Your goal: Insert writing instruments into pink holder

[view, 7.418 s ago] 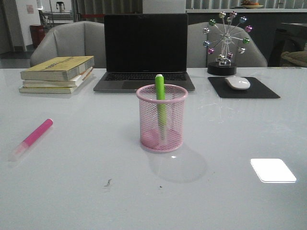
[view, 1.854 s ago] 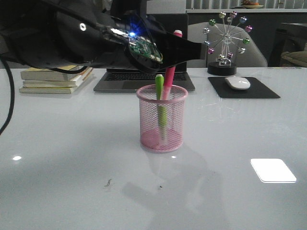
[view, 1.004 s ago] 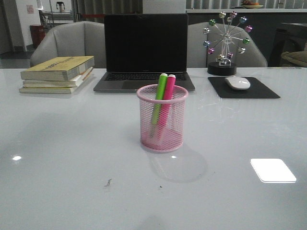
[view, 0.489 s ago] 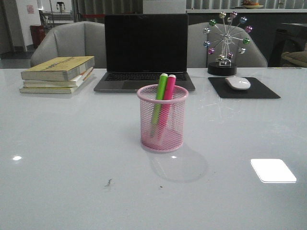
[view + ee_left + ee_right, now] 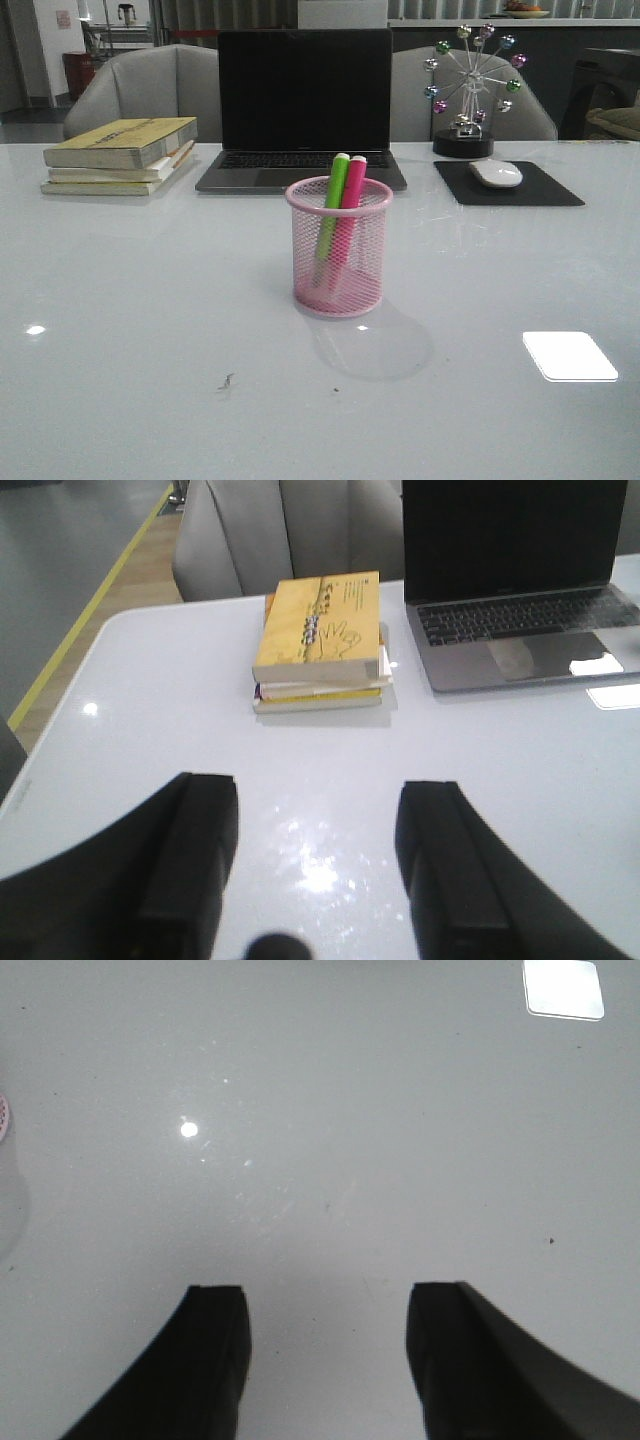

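I see nothing changed since half a second ago: green marker (image 5: 333, 200) and pink marker (image 5: 349, 205) lean together inside the cup (image 5: 338, 247) (mid-counter (image 5: 150, 330)). Left tool (image 5: 318, 865) and right tool (image 5: 330, 1355) both gape, empty.

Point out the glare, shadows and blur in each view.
Front view: a bright rectangular reflection on the glossy table, and the pink holder casts a soft shadow toward the camera. Left wrist view: slightly soft, with glare specks on the table between the left tool's open fingers. Right wrist view: a small light spot and a bright patch; the right tool's fingers are dark silhouettes.
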Available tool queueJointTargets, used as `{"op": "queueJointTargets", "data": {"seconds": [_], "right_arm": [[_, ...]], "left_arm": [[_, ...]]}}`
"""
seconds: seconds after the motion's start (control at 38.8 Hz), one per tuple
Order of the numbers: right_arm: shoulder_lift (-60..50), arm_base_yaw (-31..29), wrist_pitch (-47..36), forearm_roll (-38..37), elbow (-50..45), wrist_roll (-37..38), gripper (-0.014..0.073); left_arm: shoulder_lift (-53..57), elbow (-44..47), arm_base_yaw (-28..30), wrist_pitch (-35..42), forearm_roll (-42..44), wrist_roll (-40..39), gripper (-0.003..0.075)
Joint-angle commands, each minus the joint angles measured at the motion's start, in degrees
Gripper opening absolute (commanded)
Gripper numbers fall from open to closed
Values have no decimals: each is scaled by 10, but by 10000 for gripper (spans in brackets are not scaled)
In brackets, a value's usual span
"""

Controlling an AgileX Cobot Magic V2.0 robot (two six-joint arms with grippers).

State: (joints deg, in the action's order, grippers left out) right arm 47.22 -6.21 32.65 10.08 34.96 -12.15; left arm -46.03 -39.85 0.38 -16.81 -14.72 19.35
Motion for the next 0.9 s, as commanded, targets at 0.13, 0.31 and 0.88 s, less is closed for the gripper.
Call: {"op": "queueJointTargets", "data": {"seconds": [0.13, 0.31, 0.88], "right_arm": [[-5, -4, -31, 4, 17, -5, 466], [-5, -4, -23, 5, 17, -5, 466], [-5, -4, -22, 82, 17, -5, 60]], "left_arm": [[47, 45, 3, 44, -23, 0, 413], [47, 45, 3, 60, -23, 0, 412], [47, 45, 3, 68, -24, 0, 412]]}}
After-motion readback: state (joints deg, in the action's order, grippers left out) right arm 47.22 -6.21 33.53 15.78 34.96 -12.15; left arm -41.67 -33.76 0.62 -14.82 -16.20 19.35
